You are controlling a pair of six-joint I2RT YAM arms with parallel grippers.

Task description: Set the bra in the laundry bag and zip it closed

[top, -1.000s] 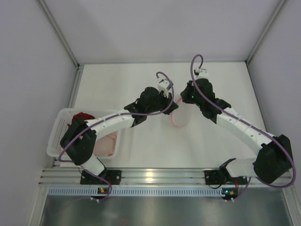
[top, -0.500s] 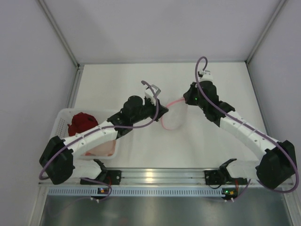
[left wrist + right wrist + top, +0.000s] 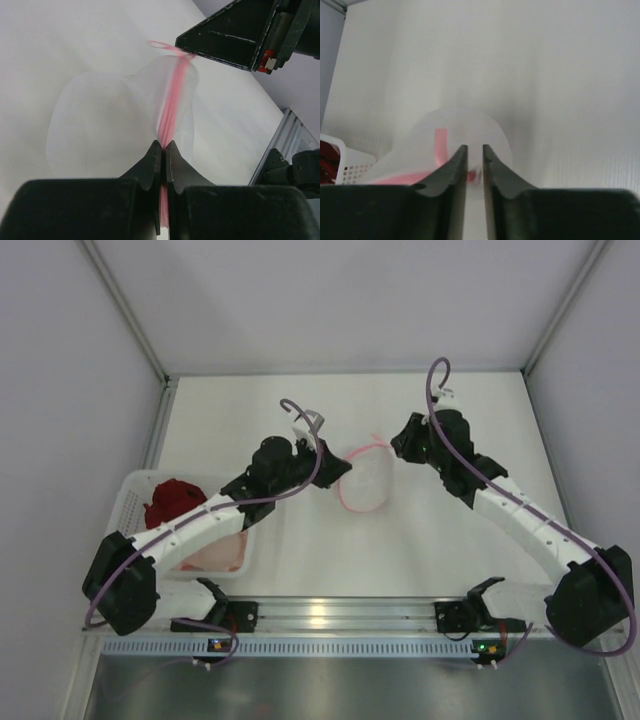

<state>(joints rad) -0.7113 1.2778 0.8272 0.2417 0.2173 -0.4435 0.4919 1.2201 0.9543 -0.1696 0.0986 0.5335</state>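
The bra [image 3: 222, 552], pale and padded, lies in the basket [image 3: 132, 488] at the left beside a dark red bra [image 3: 170, 502], not yet bagged. The left hand [image 3: 164, 150] is pressed together on the pink zip rim [image 3: 172, 100] of the laundry bag [image 3: 365, 478], which hangs in the air between both arms. This hand should probably just anchor the rim. The right hand [image 3: 474, 150], just opening, is letting go of the far pink end and would best draw along the zip line, not upward. The mesh is thin, limp and see-through, while the basket is stiff perforated plastic.
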